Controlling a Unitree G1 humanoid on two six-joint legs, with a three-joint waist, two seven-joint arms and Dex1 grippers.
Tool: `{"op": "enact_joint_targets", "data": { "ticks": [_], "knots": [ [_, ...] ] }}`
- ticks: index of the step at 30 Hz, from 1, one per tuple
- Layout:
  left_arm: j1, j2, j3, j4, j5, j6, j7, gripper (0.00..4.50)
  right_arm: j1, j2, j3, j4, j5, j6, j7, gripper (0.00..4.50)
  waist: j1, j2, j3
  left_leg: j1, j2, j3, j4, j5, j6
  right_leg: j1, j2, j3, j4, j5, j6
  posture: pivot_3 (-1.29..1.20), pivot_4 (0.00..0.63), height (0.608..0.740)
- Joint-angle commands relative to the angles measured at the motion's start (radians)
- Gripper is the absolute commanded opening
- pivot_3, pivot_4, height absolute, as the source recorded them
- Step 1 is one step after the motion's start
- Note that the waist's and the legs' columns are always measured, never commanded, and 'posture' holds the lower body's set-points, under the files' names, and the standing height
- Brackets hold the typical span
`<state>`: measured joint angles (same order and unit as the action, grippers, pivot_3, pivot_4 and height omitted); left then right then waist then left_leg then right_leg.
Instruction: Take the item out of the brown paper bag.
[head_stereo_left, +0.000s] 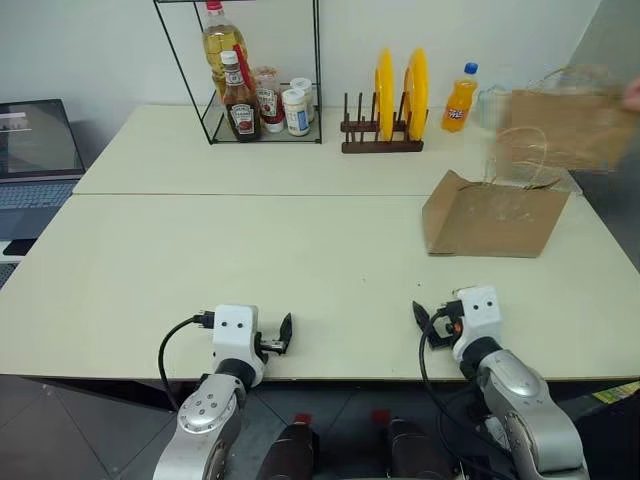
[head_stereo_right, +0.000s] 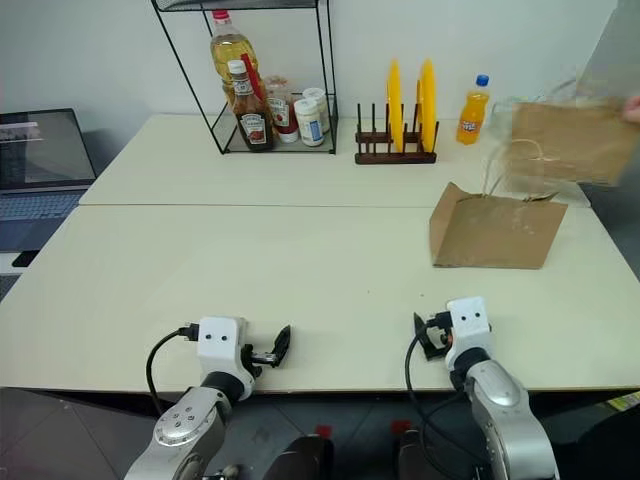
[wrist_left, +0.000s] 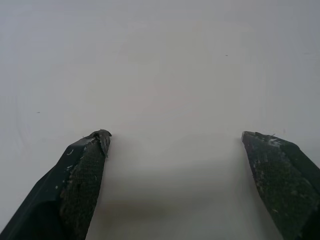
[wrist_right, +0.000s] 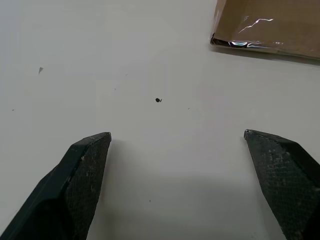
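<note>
Bag (head_stereo_left: 495, 218) sits at two o'clock on tabletop (head_stereo_left: 250, 260), untouched; my left pincer (head_stereo_left: 277, 340) and right pincer (head_stereo_left: 432, 325) both gape empty — everything's left.

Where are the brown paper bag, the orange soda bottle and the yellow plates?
brown paper bag (head_stereo_left: 492, 218): left eye view, middle of its flat side.
orange soda bottle (head_stereo_left: 459, 104): left eye view, orange body.
yellow plates (head_stereo_right: 427, 95): right eye view, rim of right plate.

You're looking at a matt, smooth cream table (head_stereo_left: 250, 260); the brown paper bag (head_stereo_left: 492, 216) lying on it is dull kraft paper with a glossy strip along its fold. The gripper fingers (wrist_left: 82, 180) are black with rough, textured pads.
</note>
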<state>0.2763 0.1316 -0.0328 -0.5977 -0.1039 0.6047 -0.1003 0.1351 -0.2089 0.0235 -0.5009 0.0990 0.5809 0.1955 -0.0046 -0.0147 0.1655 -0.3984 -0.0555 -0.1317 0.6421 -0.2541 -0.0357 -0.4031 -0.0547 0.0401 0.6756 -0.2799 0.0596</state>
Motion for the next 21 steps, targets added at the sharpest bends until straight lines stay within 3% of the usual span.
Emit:
{"op": "enact_joint_targets", "data": {
  "ticks": [1, 6, 11, 16, 21],
  "knots": [
    [-0.012, 0.003, 0.007, -0.016, 0.004, -0.022, 0.002, 4.48, -0.007, 0.002, -0.004, -0.028, 0.003, -0.019, -0.003, 4.5, 0.0, 0.0, 0.0, 0.0, 0.0, 0.0, 0.0, 0.0, 0.0, 0.0, 0.0, 0.0, 0.0, 0.0, 0.0, 0.0, 0.15, 0.74],
    [-0.02, 0.025, 0.039, -0.008, -0.023, -0.05, -0.036, 4.48, -0.018, -0.002, -0.003, -0.02, -0.004, -0.021, -0.005, 4.5, 0.0, 0.0, 0.0, 0.0, 0.0, 0.0, 0.0, 0.0, 0.0, 0.0, 0.0, 0.0, 0.0, 0.0, 0.0, 0.0, 0.15, 0.74],
    [-0.078, 0.086, 0.159, -0.012, -0.142, -0.011, -0.129, 4.48, -0.019, -0.003, -0.013, -0.026, 0.005, -0.016, -0.004, 4.5, 0.0, 0.0, 0.0, 0.0, 0.0, -0.001, 0.0, 0.0, 0.0, 0.0, 0.0, -0.001, 0.0, 0.0, -0.001, 0.0, 0.15, 0.74],
    [-0.239, 0.249, 0.228, 0.11, -0.251, 0.05, -0.292, 4.48, -0.064, -0.003, -0.05, 0.001, 0.028, -0.016, 0.001, 4.5, 0.0, 0.0, 0.0, 0.0, 0.0, 0.0, 0.0, 0.0, 0.0, 0.0, 0.0, -0.001, 0.001, 0.0, -0.001, 0.0, 0.15, 0.74],
    [-0.46, 0.472, 0.192, 0.311, -0.266, 0.042, -0.511, 4.48, -0.162, -0.13, -0.131, 0.011, 0.046, 0.006, 0.076, 4.5, -0.004, 0.0, 0.001, 0.0, -0.001, 0.0, 0.0, 0.0, 0.0, 0.0, 0.001, -0.001, 0.001, 0.001, -0.002, 0.0, 0.15, 0.74]
  ]
}}
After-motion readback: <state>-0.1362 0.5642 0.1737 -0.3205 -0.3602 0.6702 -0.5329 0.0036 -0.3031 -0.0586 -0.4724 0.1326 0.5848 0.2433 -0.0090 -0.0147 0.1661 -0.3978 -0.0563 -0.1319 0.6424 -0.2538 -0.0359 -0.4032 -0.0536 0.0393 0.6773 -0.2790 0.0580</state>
